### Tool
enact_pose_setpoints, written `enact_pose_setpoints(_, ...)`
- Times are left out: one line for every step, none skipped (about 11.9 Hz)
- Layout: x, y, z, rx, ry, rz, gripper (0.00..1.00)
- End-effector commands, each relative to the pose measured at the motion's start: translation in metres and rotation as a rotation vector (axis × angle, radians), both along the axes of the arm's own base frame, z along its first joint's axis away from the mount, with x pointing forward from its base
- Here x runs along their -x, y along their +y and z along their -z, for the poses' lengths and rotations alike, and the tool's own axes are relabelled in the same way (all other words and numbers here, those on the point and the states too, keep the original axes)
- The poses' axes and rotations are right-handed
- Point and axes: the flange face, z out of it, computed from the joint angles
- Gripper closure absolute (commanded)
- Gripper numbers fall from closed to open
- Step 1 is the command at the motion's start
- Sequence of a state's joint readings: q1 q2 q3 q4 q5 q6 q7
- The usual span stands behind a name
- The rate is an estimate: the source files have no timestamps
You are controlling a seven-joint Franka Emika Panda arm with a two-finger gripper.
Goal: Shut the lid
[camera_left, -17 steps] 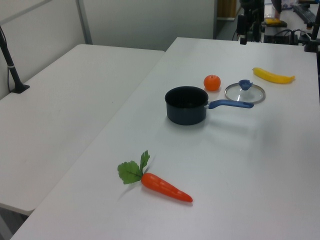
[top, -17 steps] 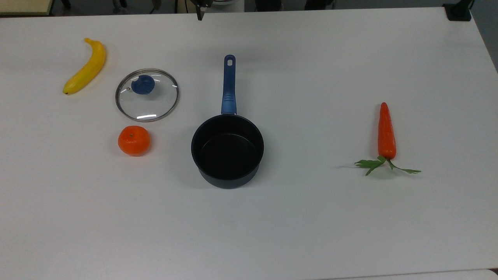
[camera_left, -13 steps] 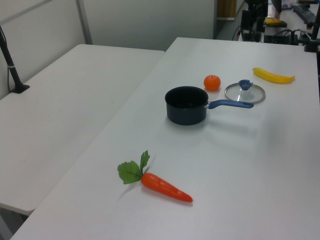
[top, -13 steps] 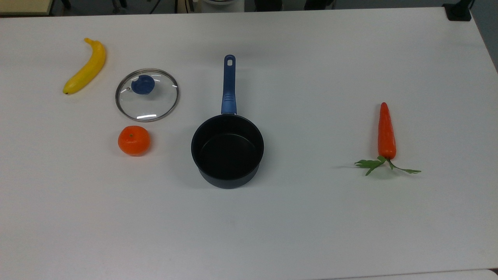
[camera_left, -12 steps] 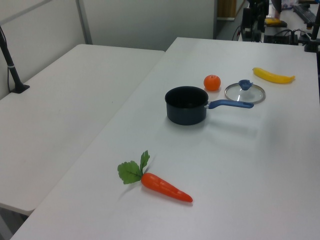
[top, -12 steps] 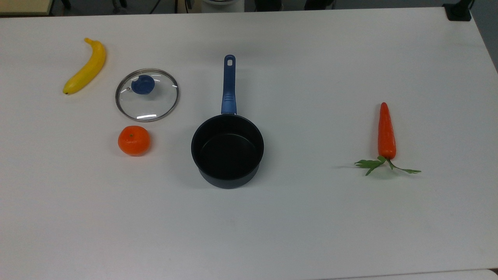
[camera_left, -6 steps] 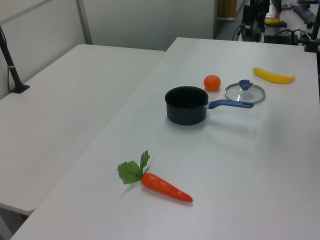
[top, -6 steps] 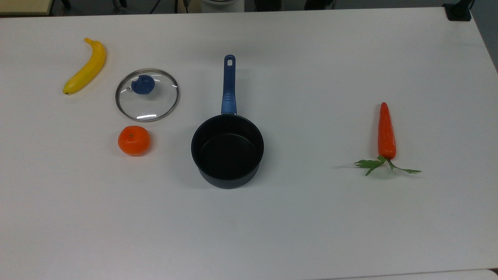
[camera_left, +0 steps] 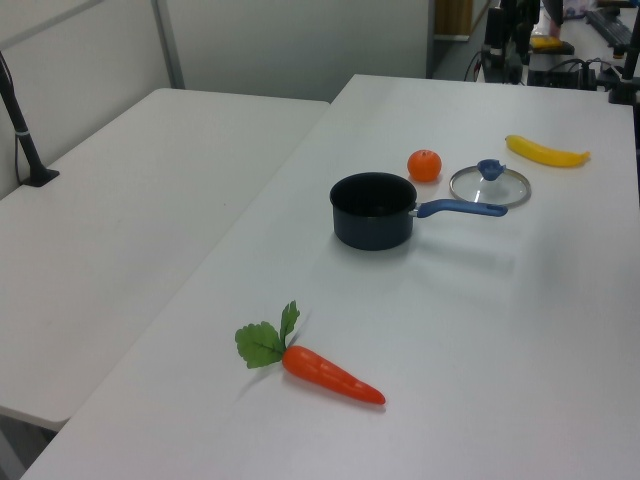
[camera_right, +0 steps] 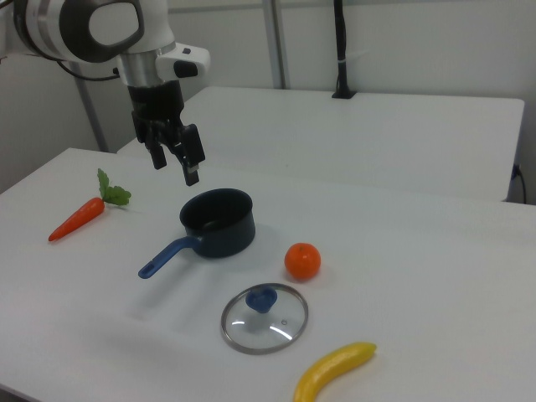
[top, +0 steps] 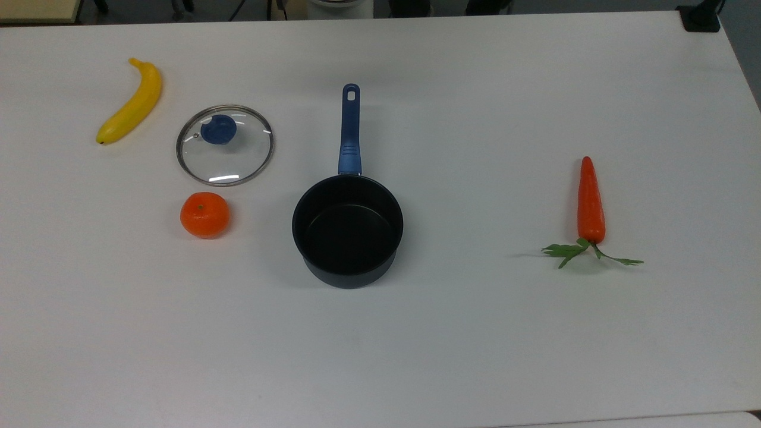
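The lid (camera_right: 265, 318) is lying knob-up on the counter (camera_right: 435, 276), between orange (camera_right: 302, 260) and banana (camera_right: 334, 370). The pincer (camera_right: 173, 162) is hanging apart and empty above the pan's (camera_right: 218, 222) far side, so the lid is sitting lower and toward the right view's right.

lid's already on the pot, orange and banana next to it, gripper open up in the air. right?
Not quite: the lid is not on the pot. The top view shows it flat on the table, between the banana and the orange, with the pot uncovered. The gripper does hang open in the air.
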State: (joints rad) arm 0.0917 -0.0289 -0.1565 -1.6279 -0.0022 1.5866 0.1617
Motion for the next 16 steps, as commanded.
enact_pose_setpoints(0.004, -0.003, -0.007, -0.007, 0.007, -0.013, 0.0)
enact_pose_setpoints(0.005, -0.003, -0.006, -0.007, 0.009, -0.013, 0.0)
enact_pose_setpoints(0.004, -0.003, -0.007, -0.007, 0.007, -0.013, 0.0)
enact_pose_setpoints(0.004, -0.007, -0.012, -0.006, -0.007, -0.007, 0.0)
enact_pose_setpoints(0.003, -0.014, -0.018, -0.004, -0.019, 0.005, 0.0)
enact_pose_setpoints(0.003, -0.018, -0.018, -0.004, -0.022, -0.004, 0.0)
enact_pose_setpoints(0.004, -0.022, -0.019, -0.004, -0.024, -0.019, 0.0)
enact_pose_setpoints(0.004, -0.022, -0.019, -0.004, -0.022, -0.03, 0.0)
enact_pose_setpoints(0.005, -0.023, -0.02, -0.004, -0.022, -0.033, 0.0)
enact_pose_setpoints(0.004, -0.022, -0.019, -0.005, -0.019, -0.041, 0.0)
enact_pose_setpoints(0.004, -0.021, -0.019, -0.006, -0.02, -0.042, 0.0)
enact_pose_setpoints(0.002, -0.018, -0.017, -0.005, -0.023, -0.045, 0.0)
enact_pose_setpoints(-0.001, -0.014, -0.013, -0.003, -0.021, -0.047, 0.0)
enact_pose_setpoints(-0.003, -0.011, -0.012, -0.004, -0.021, -0.045, 0.0)
enact_pose_setpoints(-0.006, -0.009, -0.006, -0.003, -0.012, -0.047, 0.0)
enact_pose_setpoints(-0.012, -0.006, 0.0, -0.005, -0.012, -0.016, 0.0)
